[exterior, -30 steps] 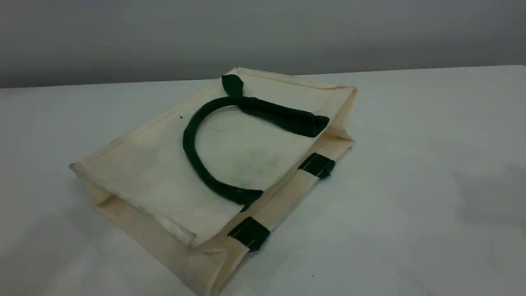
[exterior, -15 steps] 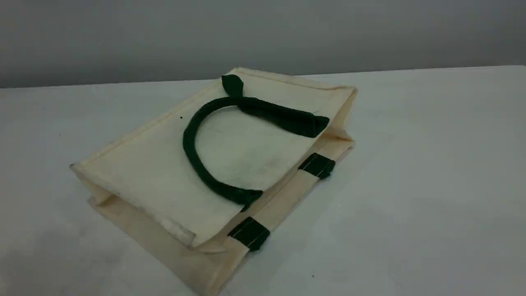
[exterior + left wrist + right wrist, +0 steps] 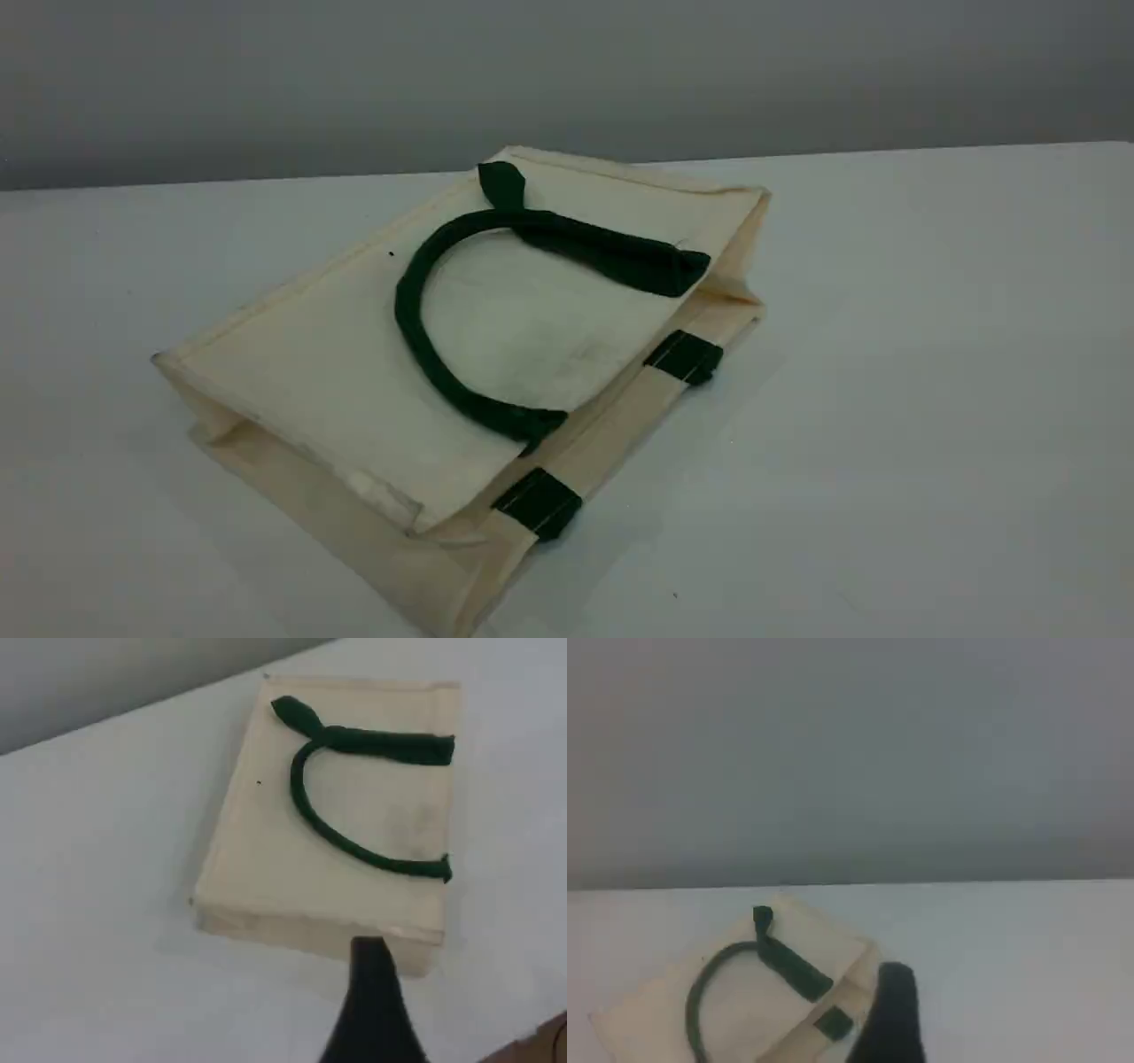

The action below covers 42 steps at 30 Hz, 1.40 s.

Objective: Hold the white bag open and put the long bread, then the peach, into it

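The white bag (image 3: pixel 337 390) lies flat and folded in the middle of the tabletop (image 3: pixel 904 372), with a green handle (image 3: pixel 409 310) curled on its upper face. The left tool (image 3: pixel 374 988) and right tool (image 3: pixel 893 1005) hang clear of it, both released and gripping nothing

White bag (image 3: pixel 337 390): cream canvas, lying flat, collapsed, mouth shut; dark green handle (image 3: pixel 406 306) curled on upper face. Just ahead of left gripper (image 3: pixel 370 958), ahead-left of right gripper (image 3: pixel 893 981).
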Each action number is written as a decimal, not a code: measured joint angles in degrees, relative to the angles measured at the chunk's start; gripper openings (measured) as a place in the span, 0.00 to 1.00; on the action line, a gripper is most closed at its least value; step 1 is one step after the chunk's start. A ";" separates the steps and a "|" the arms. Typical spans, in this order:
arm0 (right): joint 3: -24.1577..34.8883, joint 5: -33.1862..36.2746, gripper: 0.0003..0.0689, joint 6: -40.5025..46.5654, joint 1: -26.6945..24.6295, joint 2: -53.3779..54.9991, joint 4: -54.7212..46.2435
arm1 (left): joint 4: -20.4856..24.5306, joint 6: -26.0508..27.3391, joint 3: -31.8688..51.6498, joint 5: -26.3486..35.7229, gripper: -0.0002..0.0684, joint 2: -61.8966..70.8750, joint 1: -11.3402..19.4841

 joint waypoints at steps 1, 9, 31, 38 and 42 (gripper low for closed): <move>1.69 0.00 0.86 -0.05 0.00 -2.17 -0.33 | 0.00 -0.61 1.48 0.00 0.68 -2.91 0.00; 16.47 -0.65 0.86 -3.14 0.04 -14.51 -3.01 | 0.05 -1.21 14.09 0.05 0.68 -21.24 0.00; 34.66 -8.36 0.86 -7.00 0.07 -15.35 -5.72 | 10.59 -9.03 29.58 -0.86 0.68 -23.43 0.00; 34.66 -7.99 0.86 -7.00 0.07 -15.35 -5.61 | 12.15 -11.47 29.58 -4.56 0.68 -23.43 0.00; 34.66 -7.76 0.86 -7.00 0.07 -15.35 -5.05 | 12.15 -11.47 30.50 -6.01 0.68 -23.43 0.00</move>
